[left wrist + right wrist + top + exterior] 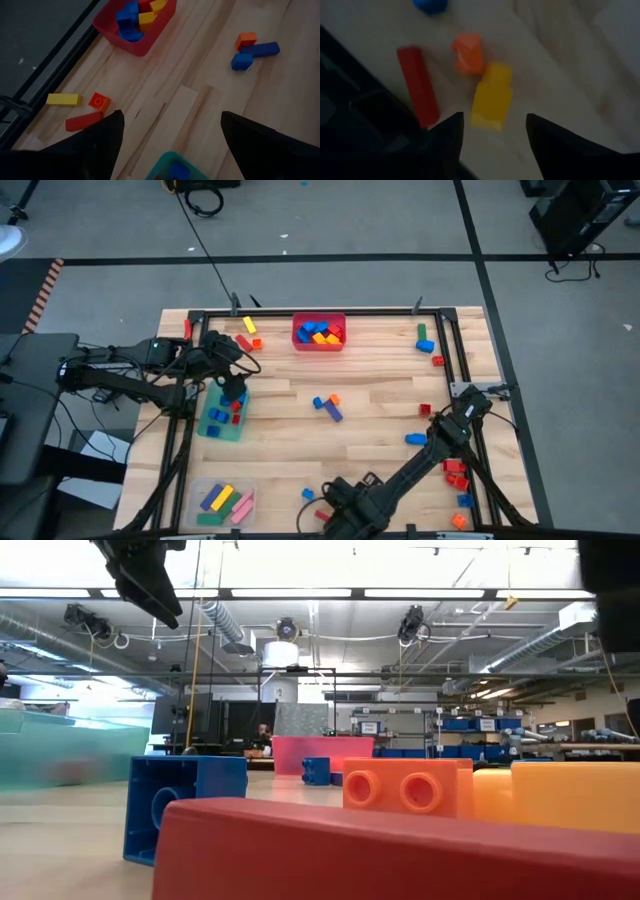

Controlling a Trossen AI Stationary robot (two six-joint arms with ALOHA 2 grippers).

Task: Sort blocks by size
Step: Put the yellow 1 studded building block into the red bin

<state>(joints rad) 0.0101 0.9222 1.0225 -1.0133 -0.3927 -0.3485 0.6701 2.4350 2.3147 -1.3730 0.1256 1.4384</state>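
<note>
At the bottom of the high view you see the right gripper (330,515) with fingers apart, holding nothing, above a yellow block (491,97), an orange block (468,53) and a red bar (418,85). Farther up at left, the left gripper (232,385) hangs wide open over the green bin (208,428). At the top, the red bin (300,343) holds blocks.
</note>
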